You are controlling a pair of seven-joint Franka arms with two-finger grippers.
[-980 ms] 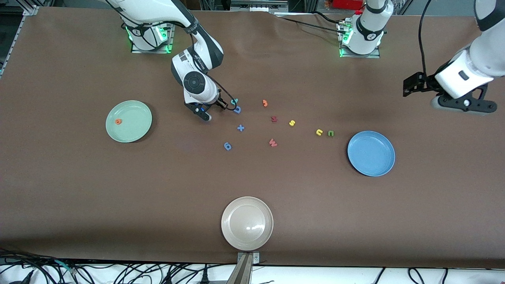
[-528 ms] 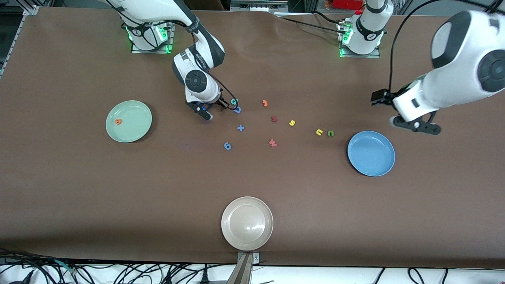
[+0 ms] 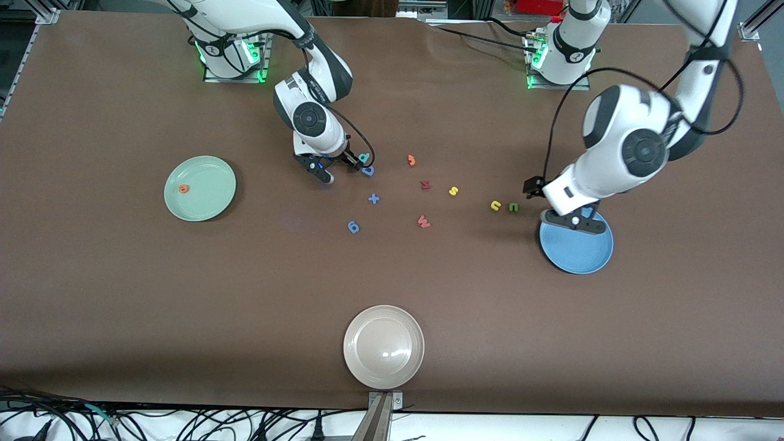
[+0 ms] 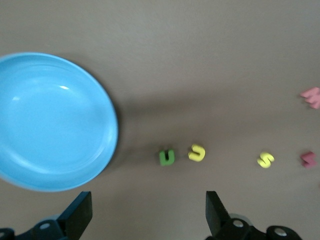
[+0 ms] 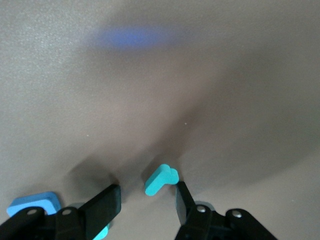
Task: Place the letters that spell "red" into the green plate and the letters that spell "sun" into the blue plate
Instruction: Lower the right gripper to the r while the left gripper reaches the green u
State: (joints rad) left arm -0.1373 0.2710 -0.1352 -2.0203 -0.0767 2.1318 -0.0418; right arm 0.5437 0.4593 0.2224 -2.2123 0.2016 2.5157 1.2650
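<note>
The right gripper (image 5: 147, 202) is low at the table with its fingers apart, a small teal foam letter (image 5: 161, 180) between them, not clamped; the left gripper (image 4: 147, 215), fingers wide apart, hangs over the round blue plate's (image 3: 582, 254) edge; the orange foam "e" (image 3: 183, 188) lies in the pale green plate (image 3: 208, 202).

Brown surface (image 3: 122, 294) spread with small foam pieces: orange hooked "3"-like piece (image 3: 411, 160) farthest from the front camera, dark red letter (image 3: 425, 184) just nearer, pink "W" (image 3: 423, 222) nearer again. Blue plus sign (image 3: 373, 198) and blue "6"-like piece (image 3: 353, 227) toward the right arm's end. Blue capital "D" (image 3: 368, 171) lying flat. Beige-white plate (image 3: 383, 346) at the near edge, well apart.
</note>
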